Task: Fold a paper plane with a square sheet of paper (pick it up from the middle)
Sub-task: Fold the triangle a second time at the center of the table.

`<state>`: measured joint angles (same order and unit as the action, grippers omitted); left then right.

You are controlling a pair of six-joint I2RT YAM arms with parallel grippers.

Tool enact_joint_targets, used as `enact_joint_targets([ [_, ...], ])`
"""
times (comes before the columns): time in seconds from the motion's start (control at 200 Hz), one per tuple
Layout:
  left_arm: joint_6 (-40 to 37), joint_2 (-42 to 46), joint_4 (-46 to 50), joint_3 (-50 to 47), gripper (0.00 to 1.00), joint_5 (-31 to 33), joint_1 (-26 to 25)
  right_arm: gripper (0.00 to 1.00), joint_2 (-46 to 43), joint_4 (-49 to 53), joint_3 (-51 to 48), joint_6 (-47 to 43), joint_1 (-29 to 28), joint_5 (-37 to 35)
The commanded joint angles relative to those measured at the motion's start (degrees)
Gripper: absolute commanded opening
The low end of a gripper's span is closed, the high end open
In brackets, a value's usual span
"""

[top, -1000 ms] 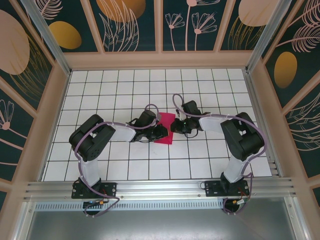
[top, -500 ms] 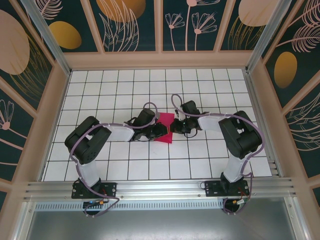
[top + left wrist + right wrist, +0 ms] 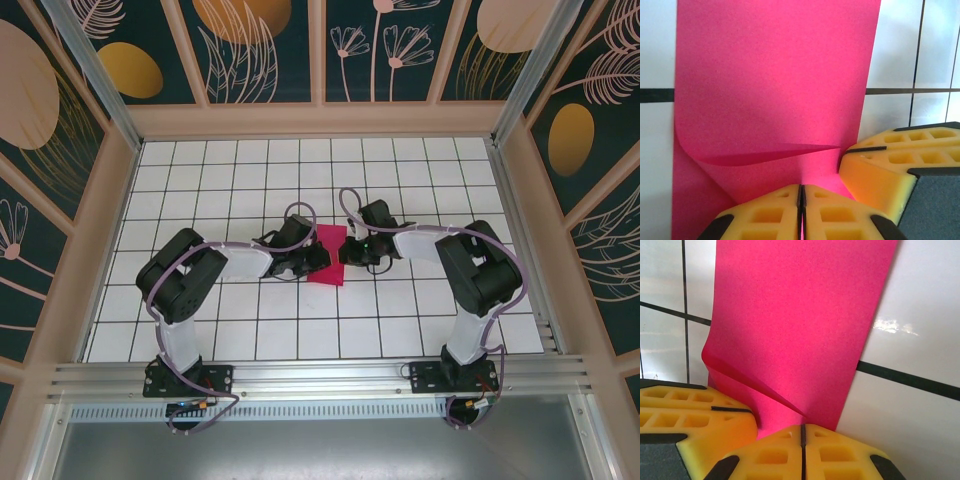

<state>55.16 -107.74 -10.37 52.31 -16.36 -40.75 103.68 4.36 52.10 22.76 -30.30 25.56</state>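
You have the square sheet of paper [image 3: 332, 264] mid-way across the tiled table [image 3: 200, 180], its side edges hidden under both wrists from above. Left gripper [image 3: 800, 189]: pads pressed together, pinching the sheet's edge where a crease lifts. Right gripper [image 3: 802, 429]: likewise pinching it. The two grippers crowd together, just beside each other.

White-tiled bench [image 3: 250, 170] boxed in by some pretty loud walls [image 3: 260, 50]
On three sides they're dark teal panels with peach and orange leaf and flower drawings, split up by pale beige framing [image 3: 320, 120]. Bench top is glossy white squares with thin dark grid lines, and there's a bit of light glare [image 3: 892, 325] bouncing off one tile. An aluminium rail [image 3: 320, 378] runs along the near edge.
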Motion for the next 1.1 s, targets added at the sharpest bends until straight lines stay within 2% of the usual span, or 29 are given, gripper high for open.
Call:
enact_joint_targets([
  [0.0,-0.51,-1.32,4.78,0.22,0.12,3.24,0.47,0.08,3.13,4.88,-0.2,-1.42,-0.61,-6.05],
  [0.245,0.72,-1.9,4.14,-1.46,0.1,2.58,0.43,0.09,-3.46,2.55,3.75,1.1,-0.72,1.26],
  [0.53,1.51,-2.47,3.52,-2.15,0.08,2.2,0.48,0.08,-11.04,3.97,-3.43,4.63,-4.4,0.54],
  [0.716,1.86,-2.38,3.43,-2.29,0.08,2.19,0.45,0.07,-10.48,4.69,-4.57,6.15,-7.77,0.28],
  [1.096,2.17,-2.08,3.25,-2.83,0.07,2.47,0.45,0.06,-7.09,5.92,-5.59,5.72,-8.43,-2.35],
])
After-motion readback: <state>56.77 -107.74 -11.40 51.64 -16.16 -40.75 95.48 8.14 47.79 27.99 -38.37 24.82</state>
